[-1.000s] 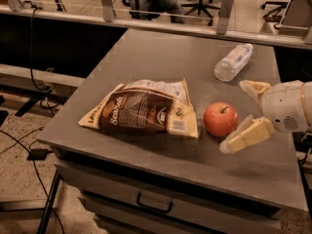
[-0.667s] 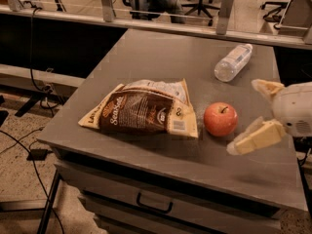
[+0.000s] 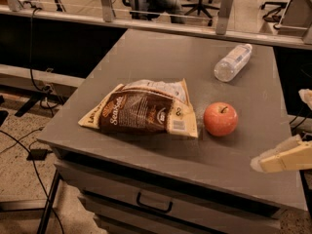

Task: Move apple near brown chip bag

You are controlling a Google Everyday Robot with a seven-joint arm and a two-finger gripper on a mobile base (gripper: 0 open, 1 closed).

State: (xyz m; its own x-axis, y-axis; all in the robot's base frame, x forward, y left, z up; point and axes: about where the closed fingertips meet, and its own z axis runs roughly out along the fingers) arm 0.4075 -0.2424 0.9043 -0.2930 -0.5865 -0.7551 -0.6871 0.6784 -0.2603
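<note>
The red-orange apple (image 3: 221,119) sits on the grey table (image 3: 146,52), just right of the brown chip bag (image 3: 141,112), a small gap between them. The bag lies flat, dark front panel up, its barcode end toward the apple. My gripper (image 3: 279,129) is at the right edge of the view, to the right of the apple and apart from it. It is open and empty. One cream finger (image 3: 285,157) reaches over the table's front right corner; only the tip of the other finger (image 3: 306,96) shows.
A clear plastic water bottle (image 3: 233,62) lies on its side at the table's back right. A drawer handle (image 3: 153,204) is below the front edge. Cables run across the floor at left. Office chairs stand behind a railing at the back.
My gripper has pulled back to the right, away from the apple, and is now mostly out of view. The apple and bag have not moved.
</note>
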